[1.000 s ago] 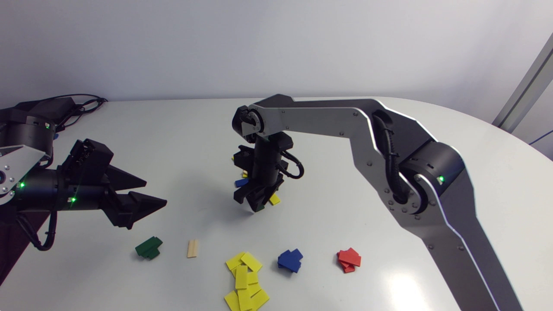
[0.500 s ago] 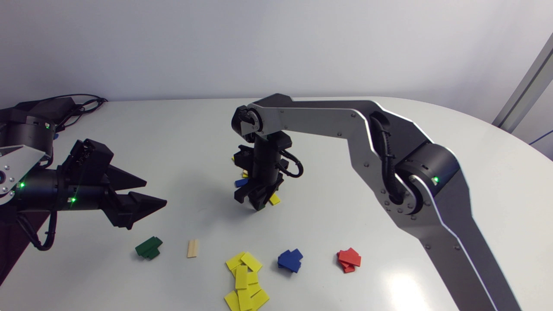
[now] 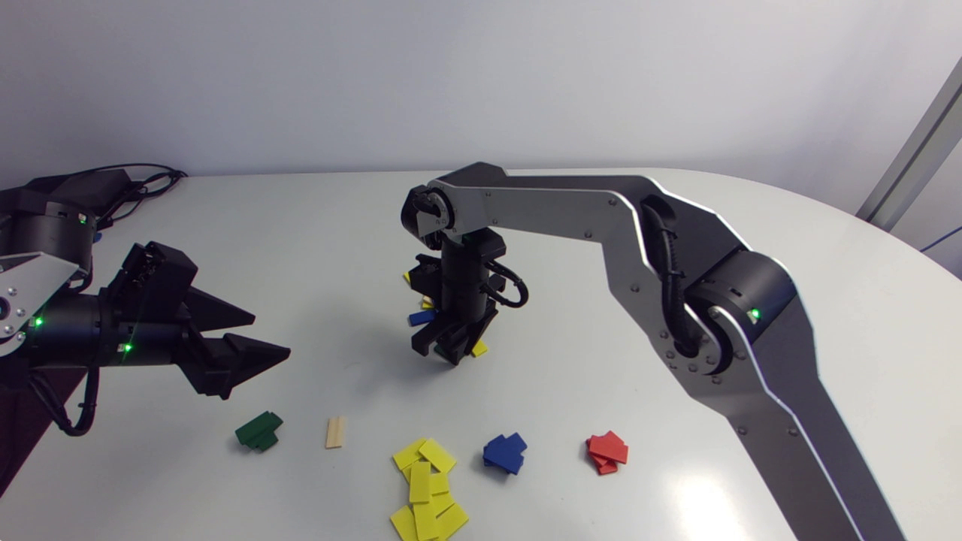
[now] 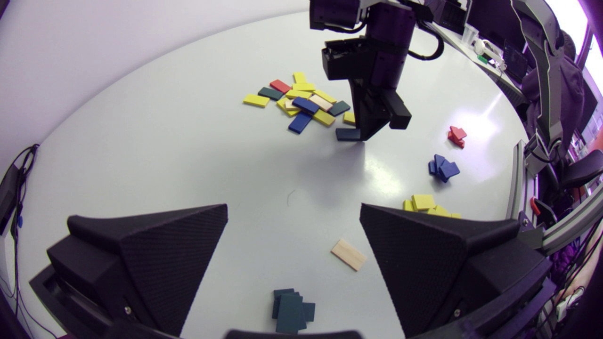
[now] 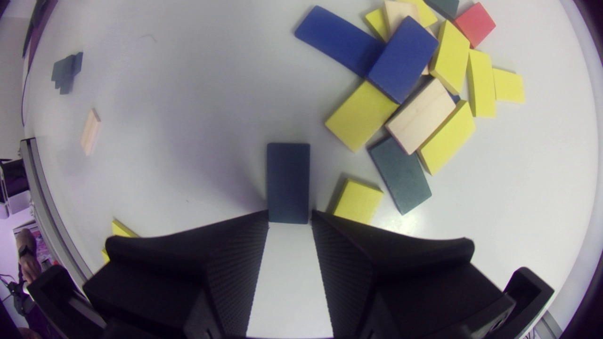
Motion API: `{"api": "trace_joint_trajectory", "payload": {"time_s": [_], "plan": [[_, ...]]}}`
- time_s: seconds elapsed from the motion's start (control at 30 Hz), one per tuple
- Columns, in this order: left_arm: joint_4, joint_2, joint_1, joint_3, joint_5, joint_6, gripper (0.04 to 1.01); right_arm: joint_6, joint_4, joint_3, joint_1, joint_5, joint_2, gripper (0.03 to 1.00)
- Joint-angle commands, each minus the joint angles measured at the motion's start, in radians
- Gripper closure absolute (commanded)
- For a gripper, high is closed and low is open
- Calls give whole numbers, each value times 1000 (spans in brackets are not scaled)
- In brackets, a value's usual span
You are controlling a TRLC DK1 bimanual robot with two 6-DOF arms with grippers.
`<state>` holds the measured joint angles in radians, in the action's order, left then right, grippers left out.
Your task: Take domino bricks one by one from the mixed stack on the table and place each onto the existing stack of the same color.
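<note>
- Head view: the right arm reaches in over the middle of the desk (image 3: pixel 316 240), and its right tool (image 3: pixel 451 353) points straight down at the 6 o'clock edge of the mixed stack (image 3: pixel 421 315). The brick under it is hidden here. The green stack (image 3: pixel 259 430) lies at about 8 o'clock from that tool, well apart. The left tool (image 3: pixel 270 334) hangs with its fingers spread and empty, and is nearer the green stack than the right tool is.
- Left wrist view: a dark green brick (image 4: pixel 347 134) lies flat on the desk at the right tool's tips, far ahead at about 1 o'clock from the left tool. The green stack sits just under the left tool, between its open fingers.
- Right wrist view: taking straight ahead as 12 o'clock, the brick's long axis runs 12 to 6. Its near end sits between the fingertips, which meet its two long edges, so the tool looks clamped on it. The mixed stack spreads at 1 o'clock, just beside the brick. The green stack is far off at about 10 o'clock, so the carry likely goes that way.
</note>
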<state>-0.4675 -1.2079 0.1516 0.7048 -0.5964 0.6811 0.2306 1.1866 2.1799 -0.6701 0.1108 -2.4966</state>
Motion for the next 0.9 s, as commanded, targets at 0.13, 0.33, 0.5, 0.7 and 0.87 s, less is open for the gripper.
{"api": "trace_joint_trajectory", "payload": {"time_s": [0.13, 0.33, 0.5, 0.7, 0.87], "plan": [[-8, 18, 9, -5, -14, 17, 41, -14, 71, 67, -14, -30, -102, 682], [-10, 19, 22, -14, -19, 26, 41, -7, 96, 106, -19, -31, -125, 685], [-10, 19, 26, -13, -22, 29, 41, -7, 107, 124, -20, -34, -137, 762], [-10, 18, 25, -8, -23, 31, 41, -7, 107, 113, -20, -36, -131, 800], [-10, 11, 26, -1, -23, 35, 41, -7, 39, 17, -33, -62, -48, 830]]}}
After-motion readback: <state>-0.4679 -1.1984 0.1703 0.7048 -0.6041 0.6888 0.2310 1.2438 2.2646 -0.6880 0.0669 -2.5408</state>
